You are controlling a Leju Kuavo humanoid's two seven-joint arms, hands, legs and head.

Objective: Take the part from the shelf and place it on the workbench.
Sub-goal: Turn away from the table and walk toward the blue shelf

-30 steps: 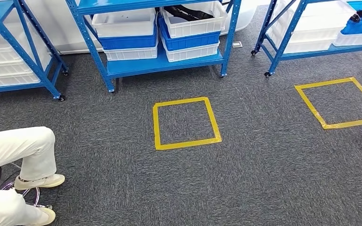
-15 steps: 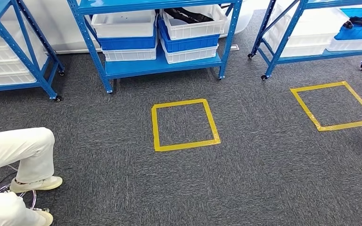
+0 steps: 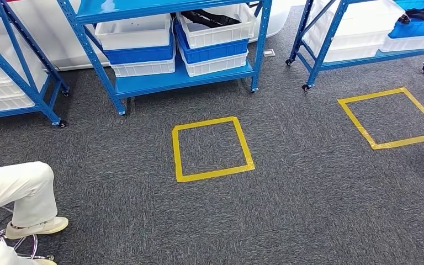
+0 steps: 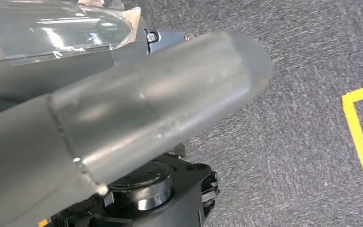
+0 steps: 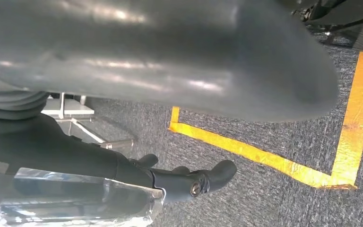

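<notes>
Three blue shelves [image 3: 182,77], two yellow tape squares [image 3: 212,148], right hand [image 5: 189,182] fingers empty, spread, left hand [image 4: 137,109] fingers unclear

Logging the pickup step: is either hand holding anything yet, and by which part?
The right hand holds nothing; its dark fingers are bare. Whether the left hand holds anything cannot be told.

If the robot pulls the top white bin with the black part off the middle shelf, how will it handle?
The white bin looks like rigid plastic, so probably stiff and light. It sits on a blue bin, so it may slide off. The black part lies loose inside and could shift.
</notes>
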